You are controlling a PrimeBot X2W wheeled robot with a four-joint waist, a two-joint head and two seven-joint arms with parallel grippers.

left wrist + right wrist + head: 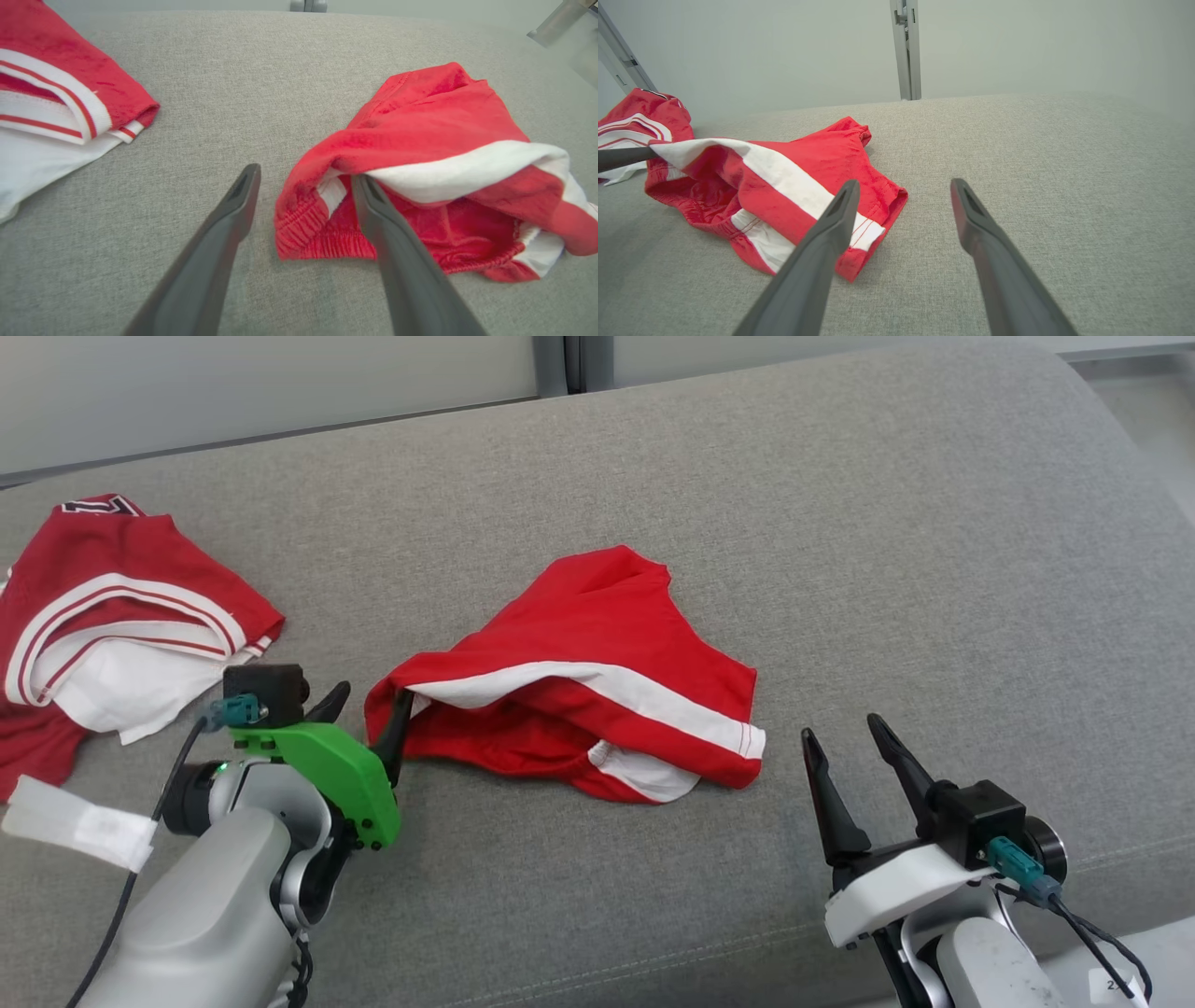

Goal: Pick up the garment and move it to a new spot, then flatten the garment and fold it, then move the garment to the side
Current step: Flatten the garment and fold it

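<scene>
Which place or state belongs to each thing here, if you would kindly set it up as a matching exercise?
Things: 1 shorts; 2 jersey; 3 left end effector; 4 right end effector.
States: A open, over bare grey cushion; B crumpled, mid-cushion; C open, one finger at the shorts' edge; D lying at far left.
Pairs: 1-B, 2-D, 3-C, 4-A.
</scene>
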